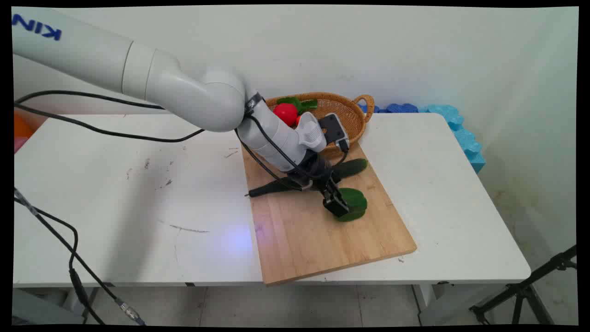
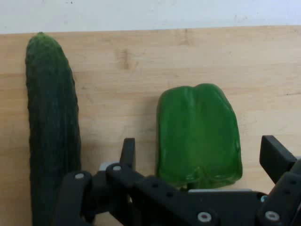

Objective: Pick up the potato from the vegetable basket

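Right now I have the gripper (image 1: pixel 338 204) low over the wooden cutting board (image 1: pixel 318 240), and through the hand view I can see its fingers (image 2: pixel 128 151) spread apart with the green bell pepper (image 2: pixel 198 135) lying between them, one finger on each side and neither one pressing on it, so the pincer is open and holds nothing. The pepper lies on its side on the board, its far end pointing away from the hand. In the main view the same pepper (image 1: pixel 354 204) shows just behind the gripper's tip, toward the board's right half. Beside it, apart from it, lies a long dark cucumber (image 2: pixel 51 127), stretched along the board just outside one finger; in the main view the cucumber (image 1: pixel 352 167) sits behind the pepper, partly hidden by the wrist. At the board's far end stands a wicker basket (image 1: pixel 350 117) holding a red vegetable (image 1: pixel 285 113) and something green (image 1: pixel 298 103) that I cannot identify. The board rests on the white table (image 1: pixel 138 193), reaching to its near edge.
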`<state>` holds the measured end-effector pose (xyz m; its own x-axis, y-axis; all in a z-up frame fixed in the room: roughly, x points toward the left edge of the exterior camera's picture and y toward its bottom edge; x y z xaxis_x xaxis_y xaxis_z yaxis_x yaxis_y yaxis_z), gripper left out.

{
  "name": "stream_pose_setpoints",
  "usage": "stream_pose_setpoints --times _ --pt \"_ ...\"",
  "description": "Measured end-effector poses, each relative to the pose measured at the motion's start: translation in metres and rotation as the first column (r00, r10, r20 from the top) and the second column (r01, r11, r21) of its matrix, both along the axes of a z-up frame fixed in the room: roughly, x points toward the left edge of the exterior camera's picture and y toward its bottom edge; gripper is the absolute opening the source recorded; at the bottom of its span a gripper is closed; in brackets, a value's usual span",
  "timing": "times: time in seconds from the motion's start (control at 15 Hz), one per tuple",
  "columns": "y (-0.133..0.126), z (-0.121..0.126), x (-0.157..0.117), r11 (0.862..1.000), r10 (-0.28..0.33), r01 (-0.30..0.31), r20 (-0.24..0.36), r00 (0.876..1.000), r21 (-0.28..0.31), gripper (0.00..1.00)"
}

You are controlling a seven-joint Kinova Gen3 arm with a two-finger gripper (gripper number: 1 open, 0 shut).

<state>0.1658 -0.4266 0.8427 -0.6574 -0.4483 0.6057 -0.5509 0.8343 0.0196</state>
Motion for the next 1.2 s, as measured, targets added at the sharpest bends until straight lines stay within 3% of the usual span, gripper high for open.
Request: stream_pose_setpoints --times 0.4,0.87,1.2 --pt "-0.007 0.027 0.015 1.0 0.001 -0.002 -0.03 1.0 -0.012 1.0" --pt "-0.031 0.112 0.061 0.999 -0.008 0.004 -0.086 0.996 -0.039 1.0" --pt "-0.057 0.141 0.108 0.999 0.002 -0.005 -0.051 0.999 -0.047 1.0"
